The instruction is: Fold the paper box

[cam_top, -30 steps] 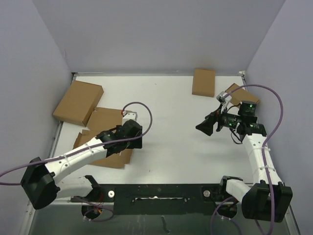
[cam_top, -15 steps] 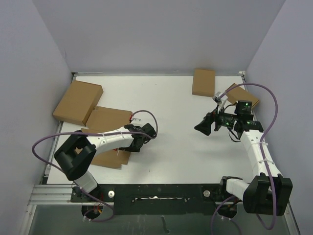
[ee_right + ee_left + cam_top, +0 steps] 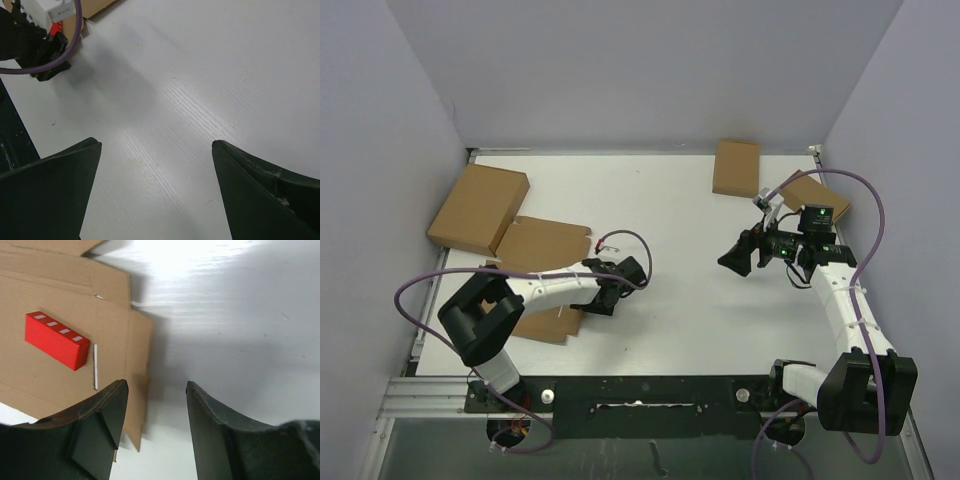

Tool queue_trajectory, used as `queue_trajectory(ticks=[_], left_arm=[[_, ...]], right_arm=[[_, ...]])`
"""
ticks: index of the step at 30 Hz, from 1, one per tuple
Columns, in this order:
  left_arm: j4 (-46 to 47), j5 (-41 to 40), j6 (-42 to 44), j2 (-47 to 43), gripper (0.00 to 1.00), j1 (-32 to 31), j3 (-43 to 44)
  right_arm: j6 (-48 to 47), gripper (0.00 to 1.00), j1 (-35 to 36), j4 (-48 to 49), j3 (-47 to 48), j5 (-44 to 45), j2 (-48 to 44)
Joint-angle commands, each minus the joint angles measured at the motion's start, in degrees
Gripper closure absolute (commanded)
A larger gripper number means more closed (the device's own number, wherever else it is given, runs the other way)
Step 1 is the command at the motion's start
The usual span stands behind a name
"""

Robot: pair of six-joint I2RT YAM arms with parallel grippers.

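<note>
The paper box (image 3: 542,246) lies unfolded and flat at the left of the table, brown with a thin white slit (image 3: 95,367). A red block (image 3: 57,340) with white marks rests on it. My left gripper (image 3: 604,297) hangs low over the box's right edge. Its jaws are open with the box's side flap between them. In the left wrist view the left gripper (image 3: 156,390) has a side flap (image 3: 138,360) ending just inside its left finger. My right gripper (image 3: 735,258) hovers wide open over bare table, and the right wrist view shows the same gripper (image 3: 156,150) empty.
A larger brown box (image 3: 478,208) sits at the back left, touching the flat one. One small box (image 3: 736,167) lies at the back centre-right. Another (image 3: 815,195) sits behind the right arm. The left arm's purple cable (image 3: 630,245) loops above the table.
The left arm has lowered its gripper near the flat box's right edge, and the jaws have narrowed. The right arm has barely shifted.
</note>
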Motion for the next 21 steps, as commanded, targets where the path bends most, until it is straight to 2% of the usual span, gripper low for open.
queue_trajectory(ticks=[1,9,15,21], left_arm=[[3.2,1.4,2.3,-1.8,0.50,-1.2,1.4],[1.9,-2.3,2.0,-1.8,0.51,-0.5,-0.6],[1.6,-3.4,0.7,-0.6,0.62,0.5,-1.8],[1.1,-3.7,0.3,-0.8,0.87,-0.1,-0.6]], right_arm=[[-0.8,0.02,0.5,2.3,1.7,-0.1,-0.4],[-0.9,0.02,0.6,2.5,1.4,-0.1,-0.6],[-1.0,0.02,0.6,2.5,1.4,0.2,-1.1],[-1.1,0.02,0.9,2.5,1.3,0.1,-1.1]])
